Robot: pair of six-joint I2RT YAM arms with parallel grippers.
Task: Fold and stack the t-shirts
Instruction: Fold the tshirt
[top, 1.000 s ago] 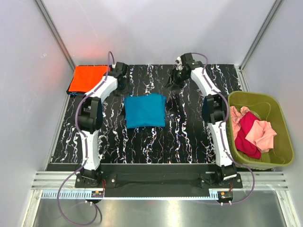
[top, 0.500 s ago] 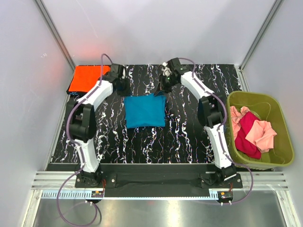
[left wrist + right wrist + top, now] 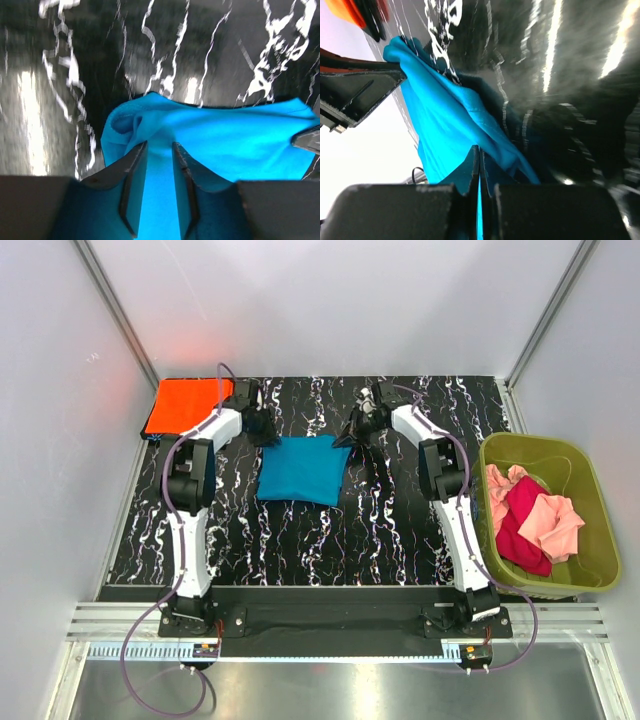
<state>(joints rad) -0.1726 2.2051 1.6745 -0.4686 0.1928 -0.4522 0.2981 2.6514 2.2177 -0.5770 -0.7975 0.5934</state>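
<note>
Grip: left pincer [image 3: 159,145] open, right pincer [image 3: 479,150] clamped on teal t-shirt [image 3: 295,472], one 12 o'clock corner.
Why: I judge this keeps it flat for stacking.

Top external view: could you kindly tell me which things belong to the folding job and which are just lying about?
Job: teal-blue t-shirt, held by right hand; orange t-shirt; pink t-shirt; magenta-red t-shirt.
Lying about: olive-green bin holding those last two; marbled table.
</note>
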